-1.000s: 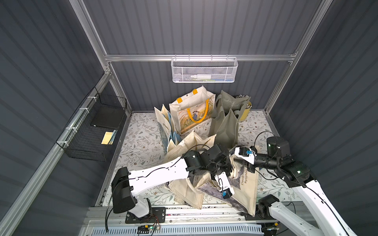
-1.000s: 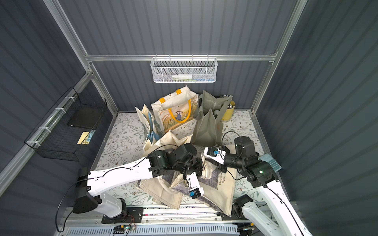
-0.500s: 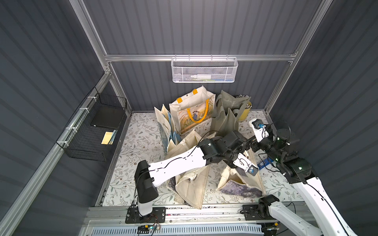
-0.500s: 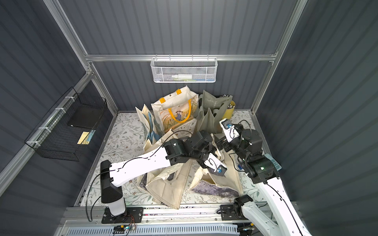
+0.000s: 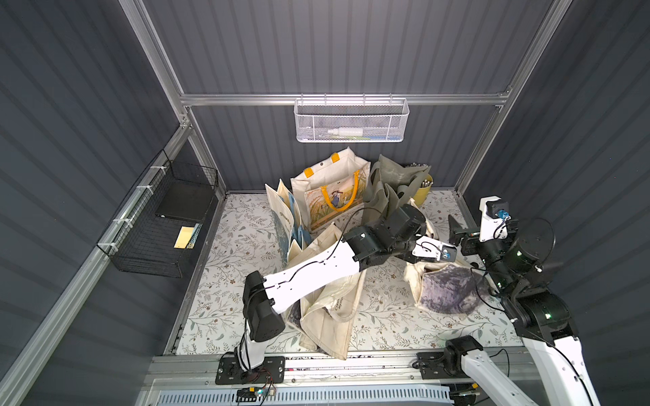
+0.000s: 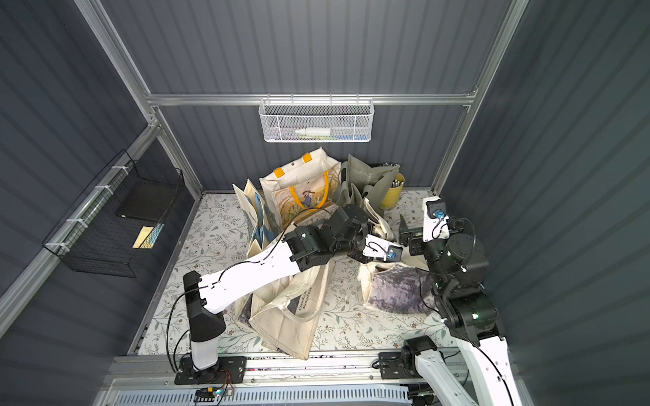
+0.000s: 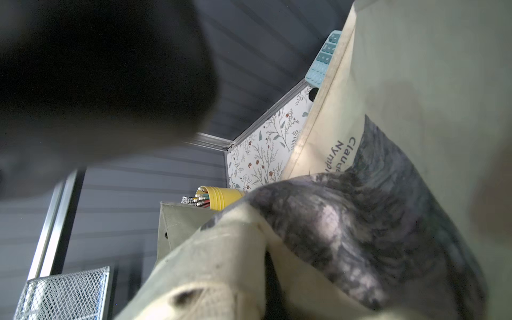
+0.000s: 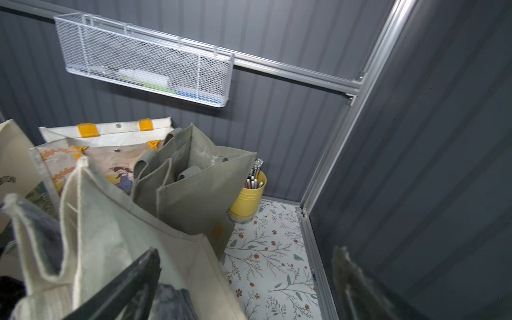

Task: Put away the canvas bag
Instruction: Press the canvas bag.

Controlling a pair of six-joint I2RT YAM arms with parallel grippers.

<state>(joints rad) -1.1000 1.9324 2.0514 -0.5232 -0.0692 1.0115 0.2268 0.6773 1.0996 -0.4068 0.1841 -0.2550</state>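
Observation:
The canvas bag (image 5: 445, 293) is cream with a grey-purple print and slumps on the floral floor at the right, seen in both top views (image 6: 394, 291). My left arm reaches across to its top edge, where the left gripper (image 5: 447, 253) is shut on the bunched cream fabric. In the left wrist view the canvas bag (image 7: 346, 230) fills the right and lower part of the picture. My right gripper (image 5: 456, 230) hovers just behind the bag's top, open. In the right wrist view its two dark fingers (image 8: 130, 279) stand wide apart with nothing held between them.
A second cream bag (image 5: 332, 313) lies under my left arm. A yellow-handled tote (image 5: 330, 191), olive bags (image 5: 388, 186) and a yellow pencil cup (image 5: 424, 188) line the back wall. A white mesh basket (image 5: 351, 121) hangs above; a black wire basket (image 5: 158, 225) hangs on the left wall.
My left arm has swung from the front middle to the right, carrying the canvas bag with it. The right gripper let go of the bag, opened wide and drew back to the right.

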